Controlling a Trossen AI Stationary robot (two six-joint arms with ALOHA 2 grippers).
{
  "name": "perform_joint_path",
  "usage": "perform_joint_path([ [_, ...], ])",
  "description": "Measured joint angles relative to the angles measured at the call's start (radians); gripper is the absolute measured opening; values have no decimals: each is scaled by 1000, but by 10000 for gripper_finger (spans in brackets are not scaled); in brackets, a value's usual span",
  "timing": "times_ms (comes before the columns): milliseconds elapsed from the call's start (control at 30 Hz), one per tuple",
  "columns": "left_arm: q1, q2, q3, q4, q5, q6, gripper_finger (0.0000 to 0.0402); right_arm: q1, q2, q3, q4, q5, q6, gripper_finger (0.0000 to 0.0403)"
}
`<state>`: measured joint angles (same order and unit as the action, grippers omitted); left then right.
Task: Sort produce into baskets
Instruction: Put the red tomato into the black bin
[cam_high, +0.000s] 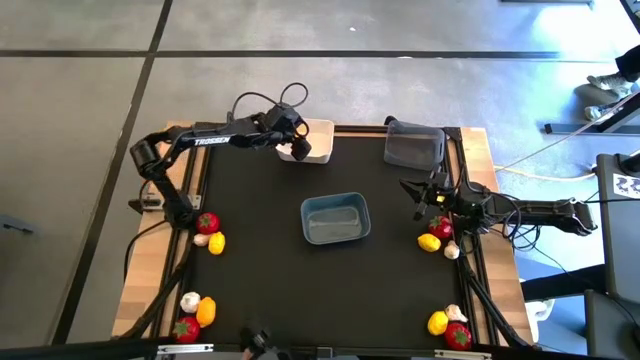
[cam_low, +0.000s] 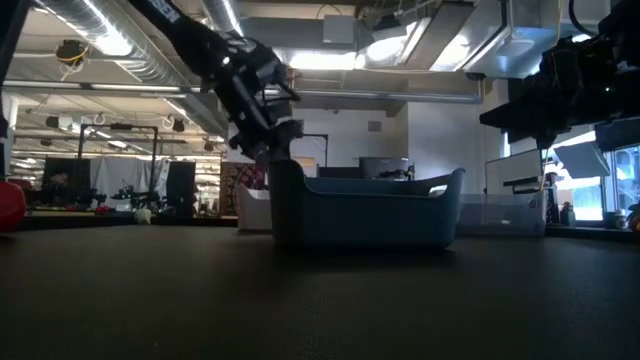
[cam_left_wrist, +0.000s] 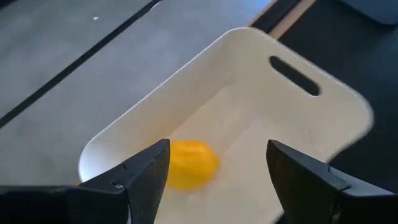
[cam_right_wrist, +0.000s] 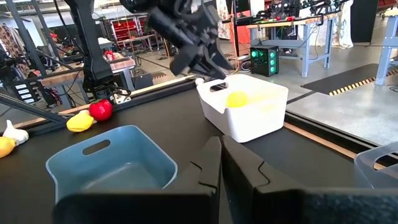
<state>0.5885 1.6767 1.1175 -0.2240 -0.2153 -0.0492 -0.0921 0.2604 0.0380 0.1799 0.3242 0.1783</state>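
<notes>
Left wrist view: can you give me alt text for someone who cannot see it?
A yellow piece of toy produce lies inside a white basket, seen from just above. The left hand hangs over it with its two dark fingers apart and empty, with grey floor beyond the basket.

The high camera looks straight down on the whole table (cam_high: 260, 290). The low one sits at table height, facing level across into the room, close behind the blue bin (cam_low: 365, 210). The left wrist camera peers down, very near, into the white bin (cam_left_wrist: 298, 130) — the right wrist camera looks across the table and shares both bins with the others.
</notes>
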Motion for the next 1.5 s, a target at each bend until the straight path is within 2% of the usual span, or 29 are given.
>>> perform_joint_path([
  [300, -135, -117, 0, -112, -2, -18, 263, 0, 0, 0, 2, -8, 24, 17],
  [500, -289, -134, -1, -167, -1, -70, 263, 0, 0, 0, -6, -55, 8, 17],
  [633, -408, -133, -54, -130, -2, -126, 263, 0, 0, 0, -18, -74, 12, 17],
  [733, -484, -133, -90, -73, -6, -148, 263, 0, 0, 0, -28, -74, 23, 17],
  [933, -605, -133, -161, 63, -100, -179, 263, 0, 0, 0, -27, -103, 23, 17],
  [1033, -649, -133, -200, 141, -109, -165, 263, 0, 0, 6, -39, -108, 28, 17],
  [1333, -741, -138, -380, 532, -111, -133, 263, 0, 0, 183, -332, -103, 40, 17],
  [1500, -750, -139, -408, 583, -110, -136, 263, 0, 27, 294, -530, -137, 80, 17],
])
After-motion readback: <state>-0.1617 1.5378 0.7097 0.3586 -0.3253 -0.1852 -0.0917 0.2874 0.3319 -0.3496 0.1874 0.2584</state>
